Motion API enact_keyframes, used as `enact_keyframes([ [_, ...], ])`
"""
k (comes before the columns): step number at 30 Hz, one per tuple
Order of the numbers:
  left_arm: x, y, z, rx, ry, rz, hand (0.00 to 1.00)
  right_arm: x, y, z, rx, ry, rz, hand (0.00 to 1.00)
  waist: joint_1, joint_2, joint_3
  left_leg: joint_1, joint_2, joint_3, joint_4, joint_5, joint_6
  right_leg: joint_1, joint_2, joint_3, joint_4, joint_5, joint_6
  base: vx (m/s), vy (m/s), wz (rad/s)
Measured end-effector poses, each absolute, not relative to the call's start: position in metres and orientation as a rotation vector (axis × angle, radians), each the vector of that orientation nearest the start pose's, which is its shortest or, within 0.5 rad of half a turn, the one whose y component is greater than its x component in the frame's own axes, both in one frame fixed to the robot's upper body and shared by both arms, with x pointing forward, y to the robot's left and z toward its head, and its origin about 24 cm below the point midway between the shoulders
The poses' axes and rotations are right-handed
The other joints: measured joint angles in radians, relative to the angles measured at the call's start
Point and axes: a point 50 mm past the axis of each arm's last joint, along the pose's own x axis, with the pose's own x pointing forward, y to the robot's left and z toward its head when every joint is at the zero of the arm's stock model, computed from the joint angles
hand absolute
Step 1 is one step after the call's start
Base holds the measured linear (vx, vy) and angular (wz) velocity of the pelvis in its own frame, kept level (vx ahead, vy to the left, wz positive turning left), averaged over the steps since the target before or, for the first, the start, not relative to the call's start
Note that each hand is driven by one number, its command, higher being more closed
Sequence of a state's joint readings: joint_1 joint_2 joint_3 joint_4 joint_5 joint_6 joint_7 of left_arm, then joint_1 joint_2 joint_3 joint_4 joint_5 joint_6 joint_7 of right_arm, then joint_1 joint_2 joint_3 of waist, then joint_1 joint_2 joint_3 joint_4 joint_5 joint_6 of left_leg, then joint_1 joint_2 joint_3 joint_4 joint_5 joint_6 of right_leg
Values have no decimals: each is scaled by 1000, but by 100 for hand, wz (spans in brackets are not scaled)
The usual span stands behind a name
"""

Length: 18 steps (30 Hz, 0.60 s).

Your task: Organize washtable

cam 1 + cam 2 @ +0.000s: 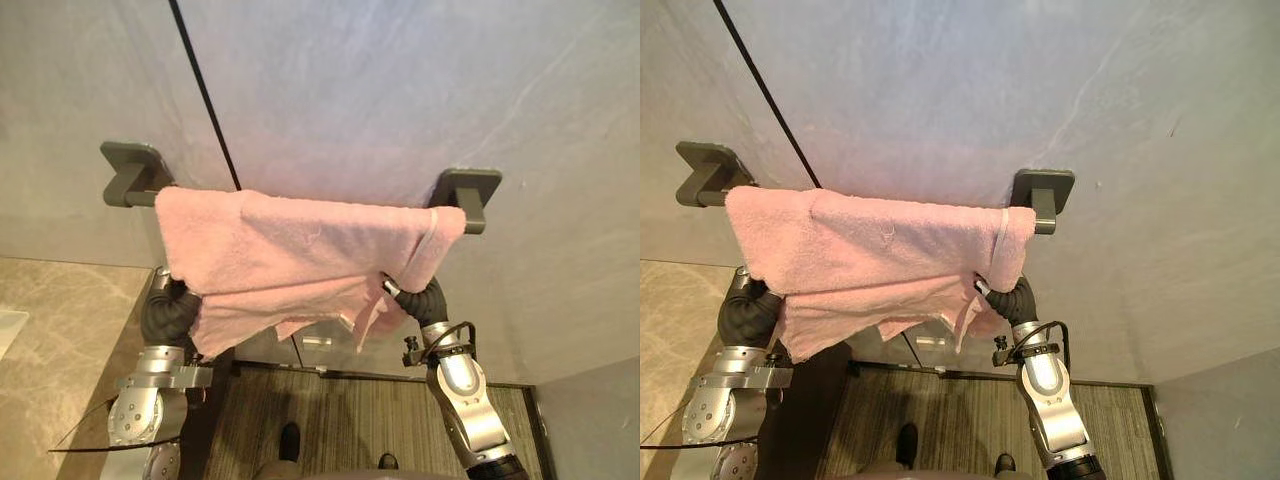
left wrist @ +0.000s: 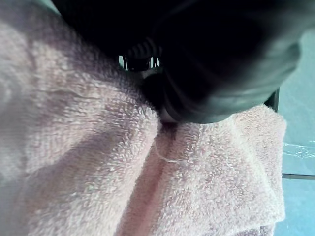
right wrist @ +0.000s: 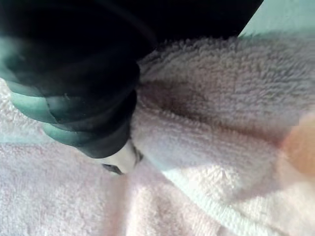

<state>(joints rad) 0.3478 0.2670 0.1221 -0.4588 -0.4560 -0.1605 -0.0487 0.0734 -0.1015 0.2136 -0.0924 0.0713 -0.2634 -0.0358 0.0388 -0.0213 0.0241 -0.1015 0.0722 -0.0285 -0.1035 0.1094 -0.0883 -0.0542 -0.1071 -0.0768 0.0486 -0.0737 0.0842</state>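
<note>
Grey stone-look wall (image 1: 380, 90) is seen ahead, with a dark towel rail (image 1: 135, 185) fixed across it on two square brackets, and a beige marble counter (image 1: 60, 320) is glimpsed low on the robot's left. A pink towel (image 1: 290, 260) is already draped over the rail and is spread along nearly the whole bar between the brackets, so the hanging itself can be judged as done. The cloth is not yet tidy, though: its lower edge is uneven, a fold is carried across the front, and the end toward the robot's right is bunched into a narrow corner near the bracket. The left hand (image 1: 168, 312) is raised under the towel's lower left part, and the right hand (image 1: 425, 300) is pushed up beneath the bunched right end; both are touching the cloth, and terry pile is pressed close against each dark ribbed cover in the wrist views. The towel is gripped by the right hand, not merely touched, but because the left hand is buried in the cloth, it cannot be told whether the towel is gripped or merely touched there. What is left, as a judgement, is the straightening: the fold is to be smoothed out, the right corner pulled flat, and the hem levelled before both hands are withdrawn.
</note>
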Motion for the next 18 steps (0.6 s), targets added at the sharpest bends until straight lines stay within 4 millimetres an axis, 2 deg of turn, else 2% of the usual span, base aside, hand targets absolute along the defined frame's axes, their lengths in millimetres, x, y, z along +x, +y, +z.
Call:
enact_keyframes([
  [11, 175, 218, 89, -145, -249, 93, 100, 228, -123, 47, 54, -169, 180, 0, -2, -10, -22, 10, 1, 4, 0, 0, 0, 5, 0, 5, 0, 0, 0, 0, 0, 0],
  [16, 164, 220, 76, -153, -181, 121, 100, 212, -128, 14, 52, 0, 179, 0, -1, -13, -25, 11, 1, 5, 0, 0, 0, 6, 0, 6, -2, 0, 0, 0, 0, 0],
  [17, 163, 220, 75, -158, -174, 125, 0, 211, -128, 12, 52, 10, 177, 0, -2, -13, -25, 11, 1, 5, 0, 0, 0, 6, 0, 6, -2, 0, 0, 0, 0, 0],
  [18, 162, 219, 71, -169, -161, 132, 0, 208, -129, 10, 52, 22, 173, 0, -1, -13, -25, 11, 1, 5, 0, 0, 0, 6, 0, 7, -2, 0, 0, 0, 0, 0],
])
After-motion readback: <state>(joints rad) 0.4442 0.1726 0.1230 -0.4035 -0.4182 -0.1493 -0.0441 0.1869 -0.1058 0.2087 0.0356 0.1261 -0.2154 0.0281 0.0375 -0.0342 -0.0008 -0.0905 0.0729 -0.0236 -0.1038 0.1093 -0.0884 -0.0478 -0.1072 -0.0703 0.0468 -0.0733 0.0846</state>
